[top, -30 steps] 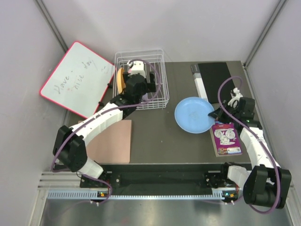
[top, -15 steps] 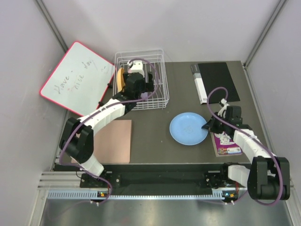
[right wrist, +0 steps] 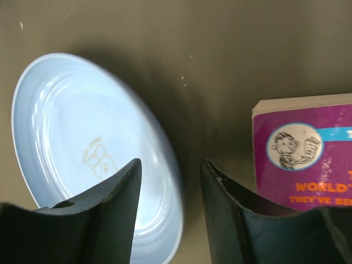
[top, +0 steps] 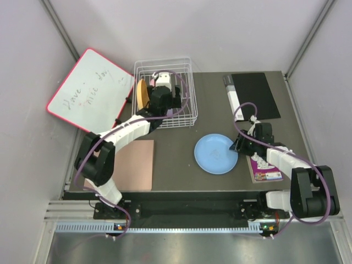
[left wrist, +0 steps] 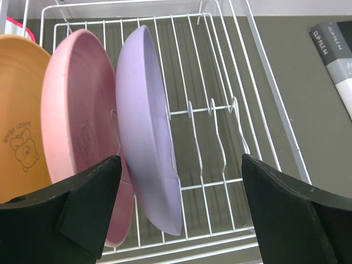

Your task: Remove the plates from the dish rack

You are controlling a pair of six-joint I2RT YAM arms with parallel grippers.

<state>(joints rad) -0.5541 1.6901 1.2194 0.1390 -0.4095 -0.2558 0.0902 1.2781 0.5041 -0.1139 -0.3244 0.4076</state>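
Note:
The white wire dish rack (top: 191, 82) stands at the back left of the table. In the left wrist view an orange-yellow plate (left wrist: 16, 143), a pink plate (left wrist: 77, 132) and a purple plate (left wrist: 146, 132) stand on edge in the dish rack (left wrist: 209, 110). My left gripper (left wrist: 181, 159) hangs open above them, the purple plate's lower rim between its fingers, untouched. The light blue plate (top: 216, 154) lies flat on the table. At its right rim my right gripper (top: 237, 146) has its jaws parted; the rim of the light blue plate (right wrist: 82, 137) sits loose between them in my right gripper (right wrist: 170, 165).
A purple book (top: 265, 165) lies just right of the blue plate, under the right arm. A black pad (top: 254, 94) with a white and grey strip (top: 234, 99) is at the back right. A red-framed whiteboard (top: 91, 91) leans at the left. A brown mat (top: 132, 165) lies front left.
The right gripper carried the blue plate toward the left and the near side, set it on the table, and its jaws have come apart. The left gripper stayed over the rack.

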